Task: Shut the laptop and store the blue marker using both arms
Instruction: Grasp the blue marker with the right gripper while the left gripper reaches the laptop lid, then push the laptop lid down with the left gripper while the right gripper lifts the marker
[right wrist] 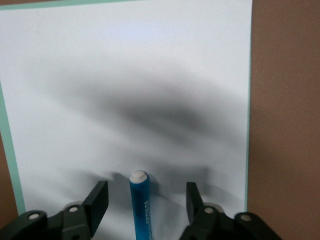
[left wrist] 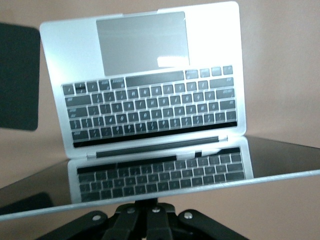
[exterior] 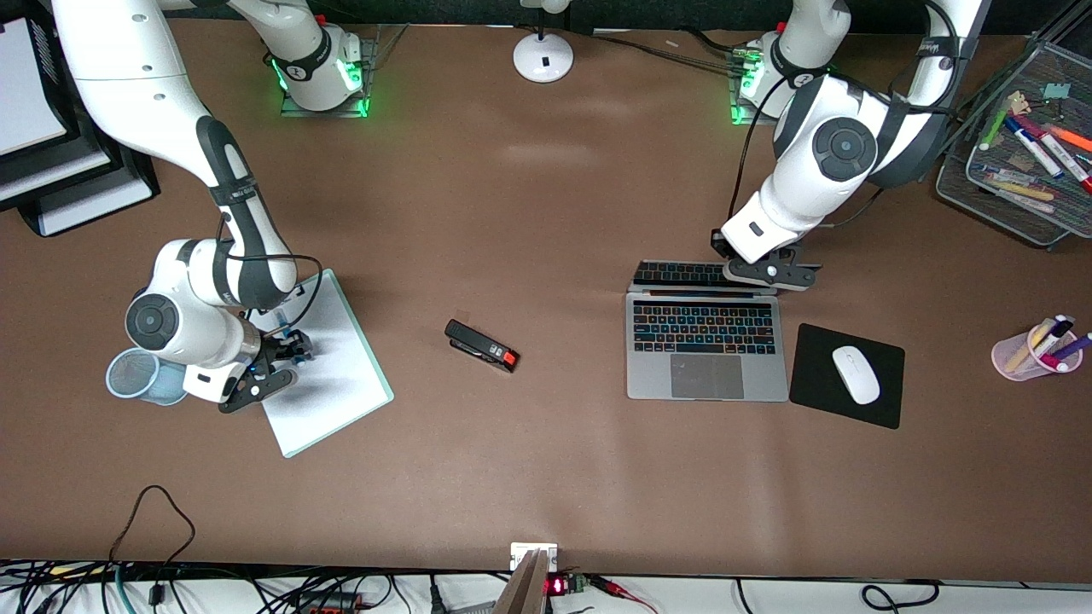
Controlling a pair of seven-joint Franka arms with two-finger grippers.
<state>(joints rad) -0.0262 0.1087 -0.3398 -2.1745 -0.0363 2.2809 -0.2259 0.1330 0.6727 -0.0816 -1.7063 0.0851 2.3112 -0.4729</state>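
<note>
The laptop (exterior: 706, 350) stands open near the left arm's end of the table, its lid (exterior: 678, 275) raised behind the lit keyboard. My left gripper (exterior: 742, 271) is at the lid's top edge. In the left wrist view its fingers (left wrist: 134, 220) are shut together against the lid's edge (left wrist: 280, 176), and the dark screen mirrors the keys. The blue marker (right wrist: 141, 205) lies on a white pad (exterior: 328, 367) with its whitish end showing. My right gripper (right wrist: 145, 200) is open around it, one finger on each side, neither touching. In the front view my right gripper (exterior: 286, 350) hides the marker.
A blue mesh cup (exterior: 141, 375) stands beside the right gripper. A black stapler (exterior: 482, 345) lies mid-table. A black mousepad (exterior: 887, 401) with a white mouse (exterior: 856, 373) lies beside the laptop. A pink cup (exterior: 1019, 356) of markers and a mesh tray (exterior: 998, 205) stand at the left arm's end.
</note>
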